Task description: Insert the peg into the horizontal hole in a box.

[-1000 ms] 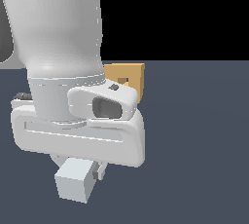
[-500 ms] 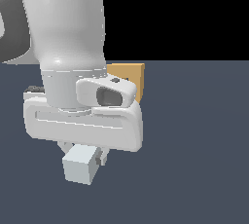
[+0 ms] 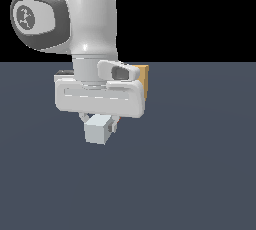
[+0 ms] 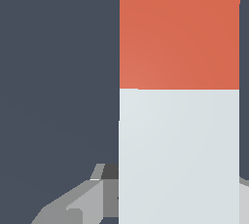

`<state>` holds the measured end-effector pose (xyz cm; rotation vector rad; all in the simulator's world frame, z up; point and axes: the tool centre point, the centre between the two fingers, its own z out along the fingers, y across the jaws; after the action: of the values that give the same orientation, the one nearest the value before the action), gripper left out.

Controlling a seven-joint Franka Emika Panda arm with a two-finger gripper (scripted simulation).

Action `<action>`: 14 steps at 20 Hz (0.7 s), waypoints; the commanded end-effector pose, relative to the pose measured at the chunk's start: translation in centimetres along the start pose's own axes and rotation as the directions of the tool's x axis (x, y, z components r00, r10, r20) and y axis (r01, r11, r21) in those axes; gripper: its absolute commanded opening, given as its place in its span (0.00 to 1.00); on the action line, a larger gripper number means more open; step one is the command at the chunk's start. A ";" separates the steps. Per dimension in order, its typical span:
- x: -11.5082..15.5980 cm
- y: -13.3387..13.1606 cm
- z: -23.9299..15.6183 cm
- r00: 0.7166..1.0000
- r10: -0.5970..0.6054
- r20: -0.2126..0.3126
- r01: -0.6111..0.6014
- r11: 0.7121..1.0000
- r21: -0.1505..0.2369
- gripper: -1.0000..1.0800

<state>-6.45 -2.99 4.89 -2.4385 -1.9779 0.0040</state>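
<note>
My gripper (image 3: 100, 123) is shut on the peg (image 3: 97, 129), whose pale grey-white end faces the exterior view under the white hand. In the wrist view the peg (image 4: 179, 155) fills much of the frame, pale near the fingers (image 4: 73, 206) and red-orange (image 4: 179, 30) at the far end. The peg hangs above the dark floor. The tan box (image 3: 144, 81) shows only as a narrow strip behind the hand, at the exterior view's right. Its hole is hidden by the arm.
The dark blue-grey floor (image 3: 200, 164) spreads all round. The white arm (image 3: 85, 19) rises above the hand and covers most of the box. Nothing else stands in view.
The arm has risen and shifted toward the exterior view's right, carrying the peg up with it. More of the arm's upper joint shows. The box is now more hidden.
</note>
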 end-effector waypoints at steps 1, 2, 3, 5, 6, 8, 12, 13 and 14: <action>3.0 -0.3 -0.9 1.000 0.006 -0.001 -0.006 1.000 -0.003 0.00; 4.1 -0.4 -1.2 1.000 0.009 -0.001 -0.009 1.000 -0.003 0.00; 5.2 -0.5 -1.5 1.000 0.012 -0.001 -0.012 1.000 -0.003 0.00; 7.3 -0.7 -2.0 1.000 0.016 -0.001 -0.016 1.000 -0.003 0.00; 8.2 -0.8 -2.3 1.000 0.019 -0.001 -0.019 1.000 -0.003 0.00; 9.9 -0.9 -2.7 1.000 0.023 -0.001 -0.023 1.000 -0.003 0.00; 12.7 -1.1 -3.4 1.000 0.029 -0.001 -0.029 1.000 -0.003 0.00; 13.2 -1.1 -3.6 1.000 0.031 -0.001 -0.031 1.000 -0.003 0.00; 13.7 -1.1 -3.7 1.000 0.032 -0.001 -0.032 0.999 -0.003 0.00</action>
<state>-4.93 9.88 8.22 -2.4657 -1.9447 0.0039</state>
